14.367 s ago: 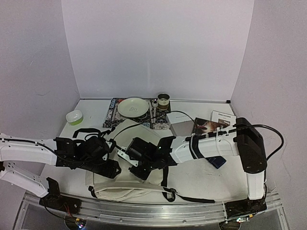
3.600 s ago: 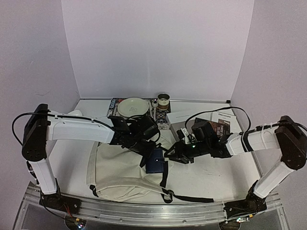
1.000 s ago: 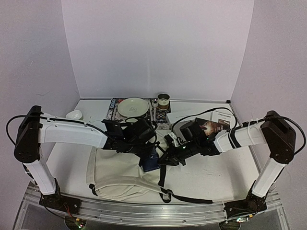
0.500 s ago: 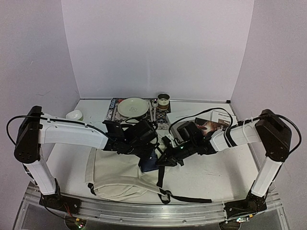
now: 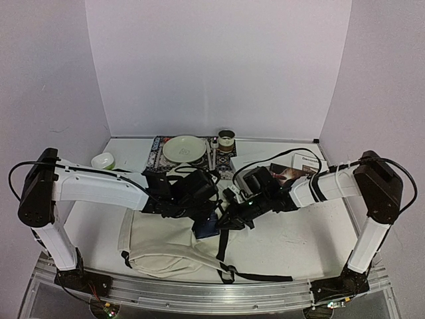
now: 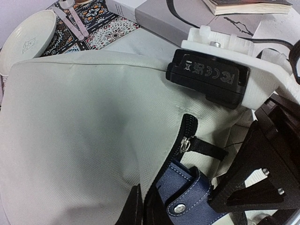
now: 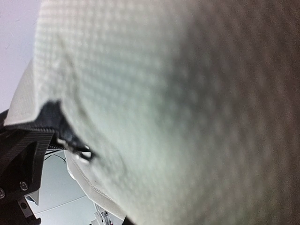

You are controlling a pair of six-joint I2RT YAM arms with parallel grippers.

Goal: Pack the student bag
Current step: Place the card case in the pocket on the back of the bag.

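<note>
Student bag (image 5: 166, 242) is lying flat on the table (image 5: 299, 239) at the near centre, with its zip opening facing the far right and both arms meeting over it.

Left gripper (image 6: 142, 211) is clamping the cream fabric lip right beside the zip, with its fingers closed on the bag's edge.

Right gripper (image 5: 231, 214) is clenched too. Its wrist view is filled with blurred bag fabric pressing against the lens, so I can't tell whether it's pinching the bag or the case.

A navy case with a snap (image 6: 190, 197) is sitting partly inside the zip opening, its snap end sticking out between the two grippers. The zip pull (image 6: 186, 144) is hanging just above it.

The right wrist's camera block and fingers are crowding the opening from the right, touching or nearly touching the bag's top corner. A black strap (image 5: 221, 249) is trailing from under the grippers towards the near edge.

Behind the bag:
- A plate (image 5: 184, 148) is sitting on a patterned mat (image 5: 157, 157), next to a small tin (image 5: 226, 139).
- A green-and-white bowl (image 5: 103, 161) is sitting far left.
- A grey box (image 6: 159, 18) is lying just behind the bag's top edge.
- A dark book (image 5: 292, 174) and a white booklet (image 5: 309, 163) are lying behind the right forearm.
</note>
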